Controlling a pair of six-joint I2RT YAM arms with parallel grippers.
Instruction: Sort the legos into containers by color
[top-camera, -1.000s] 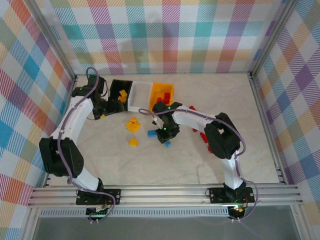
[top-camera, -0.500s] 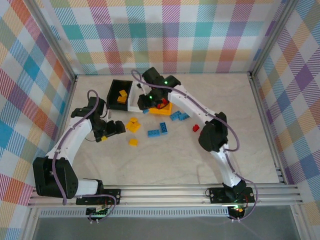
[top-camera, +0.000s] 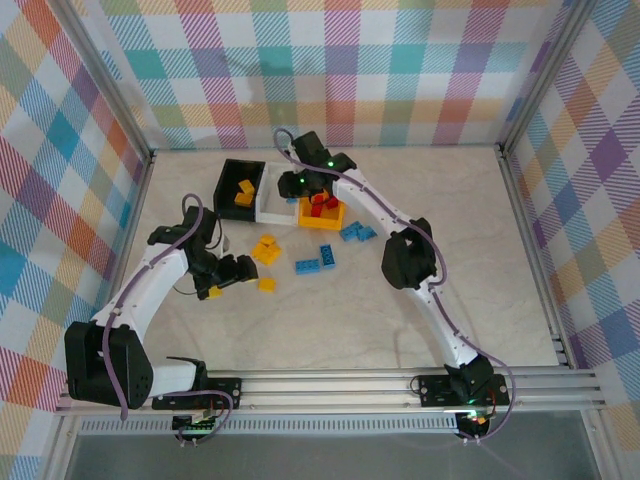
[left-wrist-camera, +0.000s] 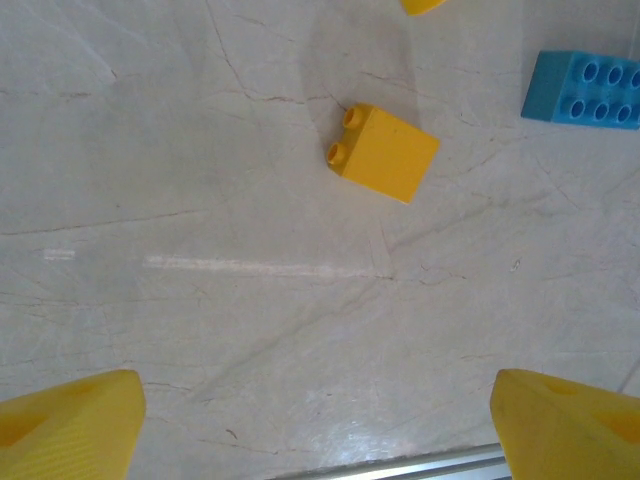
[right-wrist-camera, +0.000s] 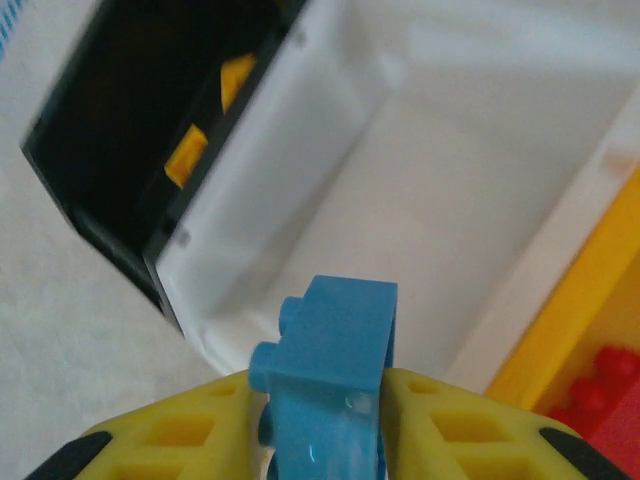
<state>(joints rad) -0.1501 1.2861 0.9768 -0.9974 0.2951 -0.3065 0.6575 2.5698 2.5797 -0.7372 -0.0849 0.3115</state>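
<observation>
My right gripper (right-wrist-camera: 320, 388) is shut on a blue lego (right-wrist-camera: 335, 345) and holds it over the white container (right-wrist-camera: 430, 170). To its left is the black container (right-wrist-camera: 105, 120) with yellow legos (right-wrist-camera: 190, 152) inside. To its right is the yellow-orange container (right-wrist-camera: 565, 295) holding red legos (right-wrist-camera: 612, 372). From above, the right gripper (top-camera: 297, 188) hangs over the white container (top-camera: 271, 208). My left gripper (left-wrist-camera: 320, 425) is open and empty, low over the table. A loose yellow lego (left-wrist-camera: 383, 152) lies ahead of it and a blue lego (left-wrist-camera: 585, 88) to the far right.
A cluster of yellow legos (top-camera: 266, 250) and one single yellow lego (top-camera: 266, 284) lie right of the left gripper (top-camera: 228, 277). Blue legos (top-camera: 317, 263) and two more (top-camera: 357, 233) lie below the yellow-orange container (top-camera: 325, 223). Metal rails border the table.
The right gripper carried the blue lego from mid-table up to the white container. The left arm drew back from the black container to the table beside the yellow legos.
</observation>
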